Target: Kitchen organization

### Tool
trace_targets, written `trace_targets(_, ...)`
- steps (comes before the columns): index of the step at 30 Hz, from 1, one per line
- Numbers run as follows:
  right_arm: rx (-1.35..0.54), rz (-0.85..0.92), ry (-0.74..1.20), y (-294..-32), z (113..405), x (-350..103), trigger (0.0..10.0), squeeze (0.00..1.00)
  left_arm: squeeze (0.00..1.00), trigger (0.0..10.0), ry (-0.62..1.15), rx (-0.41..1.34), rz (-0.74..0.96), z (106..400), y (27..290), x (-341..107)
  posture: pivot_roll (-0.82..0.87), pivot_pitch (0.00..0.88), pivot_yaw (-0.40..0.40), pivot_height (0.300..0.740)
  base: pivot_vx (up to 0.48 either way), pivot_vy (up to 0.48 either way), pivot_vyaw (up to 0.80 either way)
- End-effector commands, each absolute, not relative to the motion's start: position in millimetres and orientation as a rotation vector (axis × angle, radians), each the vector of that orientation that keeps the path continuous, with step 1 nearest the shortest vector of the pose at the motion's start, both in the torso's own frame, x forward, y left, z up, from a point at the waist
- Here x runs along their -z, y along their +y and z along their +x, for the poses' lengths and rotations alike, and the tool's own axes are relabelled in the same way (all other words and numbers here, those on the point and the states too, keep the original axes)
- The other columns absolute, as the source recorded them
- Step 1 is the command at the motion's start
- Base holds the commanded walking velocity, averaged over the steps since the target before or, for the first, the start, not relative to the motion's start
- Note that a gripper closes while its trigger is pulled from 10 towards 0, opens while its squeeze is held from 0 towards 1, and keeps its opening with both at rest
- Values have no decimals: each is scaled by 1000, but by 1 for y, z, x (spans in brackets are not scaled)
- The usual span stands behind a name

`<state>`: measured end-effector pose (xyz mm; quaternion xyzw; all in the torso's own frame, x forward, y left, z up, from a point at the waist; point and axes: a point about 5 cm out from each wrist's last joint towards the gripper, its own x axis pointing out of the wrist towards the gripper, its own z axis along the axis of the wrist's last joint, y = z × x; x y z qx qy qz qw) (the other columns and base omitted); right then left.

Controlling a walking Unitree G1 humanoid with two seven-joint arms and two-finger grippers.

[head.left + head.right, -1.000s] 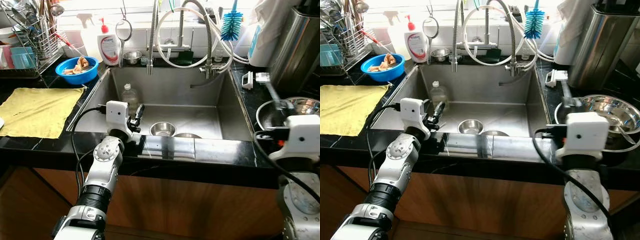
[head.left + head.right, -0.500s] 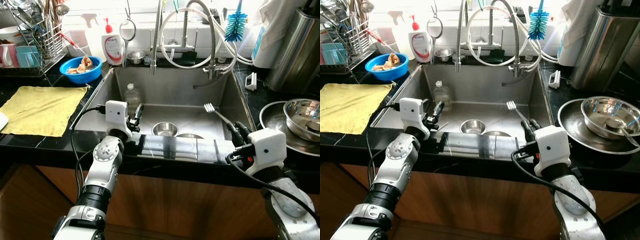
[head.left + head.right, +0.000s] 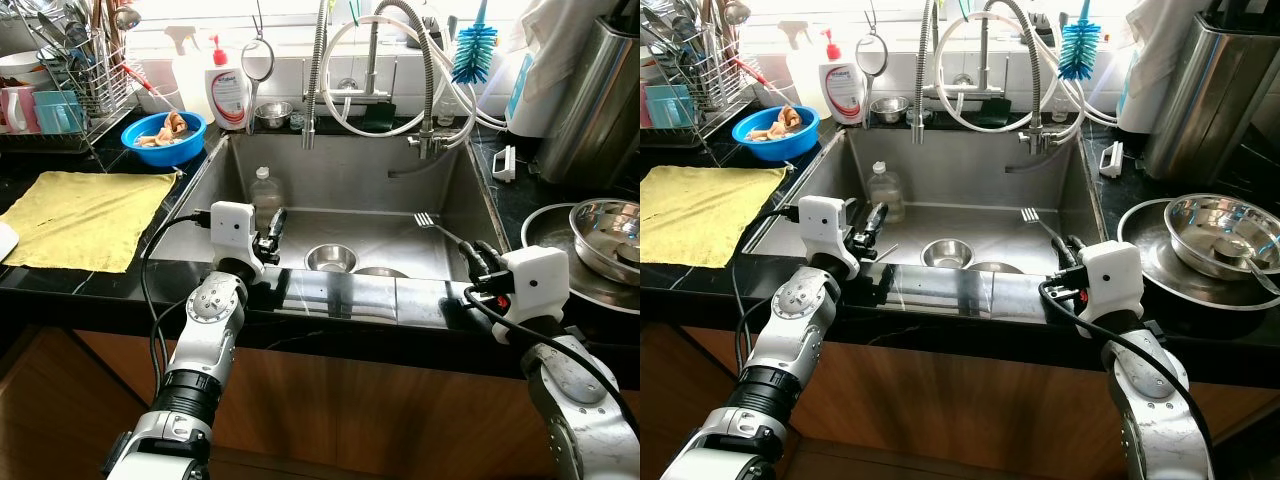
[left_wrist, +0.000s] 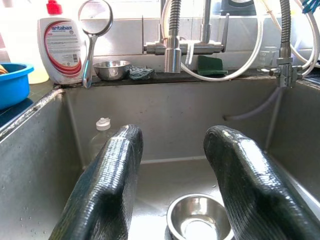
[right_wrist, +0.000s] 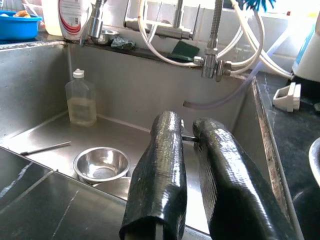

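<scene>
Grippers are both working at the front lip of the sink (image 3: 330, 292), nearest us. The right gripper (image 3: 478, 262) is sitting at the front right corner of the sink, fingers pinched on a fork (image 3: 432, 224) by its handle, tines pointing out over the basin; I'm judging it's being carried there for dropping in or rinsing. The left gripper (image 3: 272, 232) is hovering over the sink's front left, fingers spread wide and carrying nothing, seemingly lining up on the dishes below.

Down on the sink floor a small steel bowl (image 3: 329, 259) is lying near the front, a second rim just beside it. The right wrist view is adding a thin utensil (image 5: 45, 148) lying flat on the sink floor, barely readable from the head. Further in, a clear bottle (image 4: 101, 141) is standing against the sink's left wall. Behind the sink, a soap bottle (image 3: 227, 88) is waiting on the ledge and a blue brush (image 3: 473, 48) is hanging above the ledge.
</scene>
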<state>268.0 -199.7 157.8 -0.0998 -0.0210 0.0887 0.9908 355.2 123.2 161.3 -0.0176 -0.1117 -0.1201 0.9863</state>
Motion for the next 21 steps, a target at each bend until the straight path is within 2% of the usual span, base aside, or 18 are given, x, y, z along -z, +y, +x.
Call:
trace_targets(1, -179, -190, -61, -201, 271, -161, 10000, 0, 0, 10000, -233, 236, -28, 355, 126, -164, -59, 0, 46, 740, 0, 0, 0)
trace_targets(8, -149, -188, -45, -204, 278, -156, 10000, 0, 0, 10000, -234, 236, -26, 356, 126, -164, -57, 0, 47, 740, 0, 0, 0)
trace_targets(9, -151, -186, -46, -204, 279, -157, 10000, 533, 0, 10000, -233, 236, -25, 356, 126, -164, -58, 0, 48, 740, 0, 0, 0)
trace_targets(10, -151, -185, -47, -203, 279, -157, 10000, 769, 0, 10000, -233, 236, -25, 356, 126, -164, -58, 0, 48, 740, 0, 0, 0)
trace_targets(11, -151, -184, -48, -203, 280, -157, 10000, 839, 0, 10000, -233, 236, -25, 356, 126, -164, -58, 0, 48, 740, 0, 0, 0)
trace_targets(21, -144, -185, -39, -202, 282, -154, 10000, 816, 0, 10000, -233, 237, -24, 356, 126, -164, -55, 0, 48, 740, 0, 0, 0)
